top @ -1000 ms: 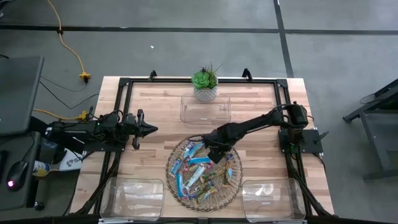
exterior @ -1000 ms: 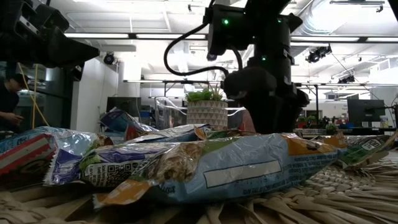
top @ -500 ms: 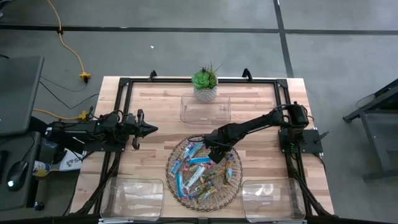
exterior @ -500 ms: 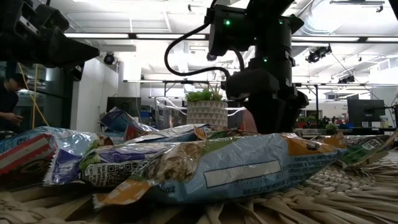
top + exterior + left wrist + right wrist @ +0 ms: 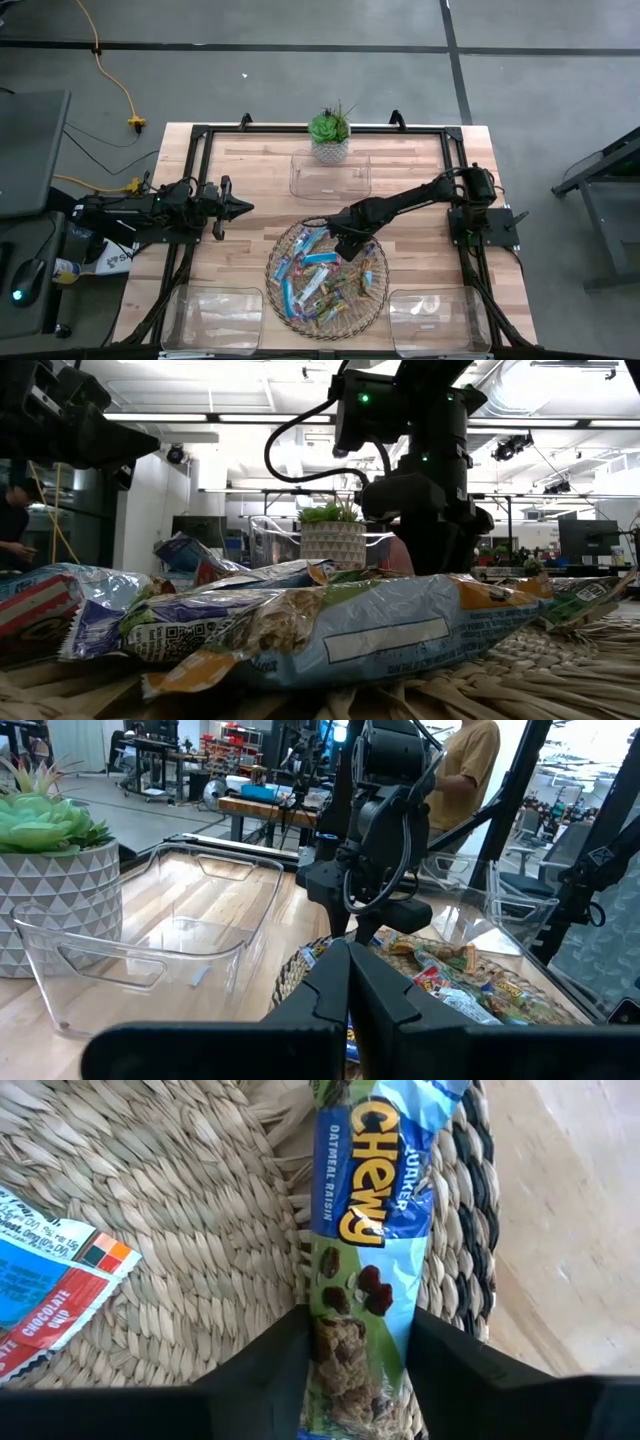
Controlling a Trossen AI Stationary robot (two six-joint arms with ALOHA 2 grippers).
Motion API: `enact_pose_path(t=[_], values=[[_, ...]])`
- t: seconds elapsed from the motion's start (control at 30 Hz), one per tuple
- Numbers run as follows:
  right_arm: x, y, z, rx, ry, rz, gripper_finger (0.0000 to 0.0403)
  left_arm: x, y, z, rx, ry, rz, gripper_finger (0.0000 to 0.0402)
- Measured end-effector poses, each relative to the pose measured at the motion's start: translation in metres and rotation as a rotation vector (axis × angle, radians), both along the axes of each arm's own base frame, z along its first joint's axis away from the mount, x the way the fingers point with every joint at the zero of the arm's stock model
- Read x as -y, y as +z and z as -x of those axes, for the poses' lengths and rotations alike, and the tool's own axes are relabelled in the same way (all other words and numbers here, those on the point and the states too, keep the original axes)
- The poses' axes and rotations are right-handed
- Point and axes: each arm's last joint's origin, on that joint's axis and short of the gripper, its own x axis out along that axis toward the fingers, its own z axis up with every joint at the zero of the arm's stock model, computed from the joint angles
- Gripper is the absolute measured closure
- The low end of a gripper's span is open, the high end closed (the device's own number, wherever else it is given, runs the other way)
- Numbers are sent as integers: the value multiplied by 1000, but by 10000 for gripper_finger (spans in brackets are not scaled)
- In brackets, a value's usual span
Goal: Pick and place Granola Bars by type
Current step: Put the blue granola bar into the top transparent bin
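Note:
Several Granola Bars (image 5: 318,280) in blue, tan-green and silvery wrappers lie heaped on a round wicker tray (image 5: 272,262). My right gripper (image 5: 346,247) is over the tray's far right part, shut on one blue "Chewy" bar (image 5: 365,1210). In the low view the pile (image 5: 300,625) hides its fingertips. My left gripper (image 5: 243,208) is shut and touches nothing. It waits above the table left of the tray, and in its wrist view (image 5: 348,948) it points at the right arm. My right gripper (image 5: 358,1320) pinches the blue bar between its two fingers, one on each long edge of the wrapper (image 5: 345,1295). The fingers lie across the bar and come from above. The bar's far end (image 5: 425,1120) lies over the tray's rim; the gripper hides its near end.
A clear bin (image 5: 330,172) stands at the far middle with a potted succulent (image 5: 329,133) behind it. Two more clear bins sit at the near left (image 5: 212,318) and near right (image 5: 438,320). Bare wood lies between the tray and the left arm.
My right gripper has shifted slightly toward the table's far left over the tray. The bars nearest the low camera have moved a little to the left.

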Motion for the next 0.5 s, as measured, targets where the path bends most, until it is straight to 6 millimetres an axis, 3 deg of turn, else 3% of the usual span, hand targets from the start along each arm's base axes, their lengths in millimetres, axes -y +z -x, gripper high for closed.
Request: enact_pose_path(t=[0.5], values=[[0, 0, 0, 2, -1, -16, 318, 0, 0, 0, 0, 0, 0, 401]])
